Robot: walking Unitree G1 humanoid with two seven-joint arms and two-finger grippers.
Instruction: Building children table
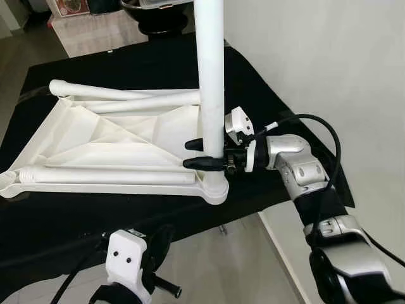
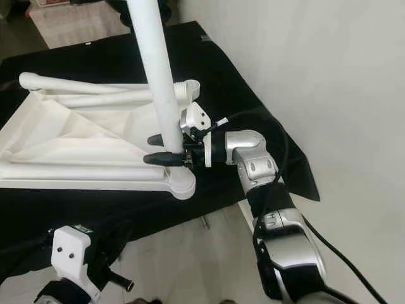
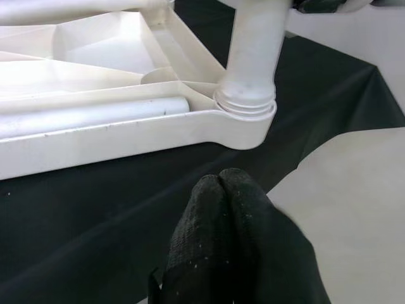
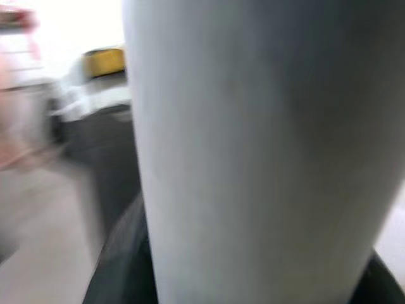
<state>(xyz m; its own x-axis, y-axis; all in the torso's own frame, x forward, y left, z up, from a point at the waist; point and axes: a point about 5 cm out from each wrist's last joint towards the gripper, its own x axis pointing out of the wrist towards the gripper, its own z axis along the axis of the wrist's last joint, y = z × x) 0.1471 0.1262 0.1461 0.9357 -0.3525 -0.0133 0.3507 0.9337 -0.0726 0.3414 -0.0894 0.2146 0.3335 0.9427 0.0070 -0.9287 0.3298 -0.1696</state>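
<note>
A white plastic tabletop [image 1: 95,187] lies upside down on a black cloth. One white leg [image 1: 210,76] stands upright in its near right corner socket [image 3: 248,118]. My right gripper [image 1: 187,154] comes in from the right, low on the leg, and is shut on it with one black finger on each side. The right wrist view shows the leg [image 4: 253,152] up close. My left gripper [image 3: 221,185] is at the table's front edge, just short of that corner, with its fingertips pressed together on nothing. The left arm [image 1: 130,256] sits low at the front.
Loose white legs lie inside the upturned top, two along the far side [image 1: 126,95] and one along the near side [image 1: 107,174]. The black cloth [image 1: 63,221] drapes over the front edge. Pale floor tiles [image 1: 228,266] are below, a white wall [image 1: 329,57] is to the right, and a cabinet [image 1: 95,28] stands behind.
</note>
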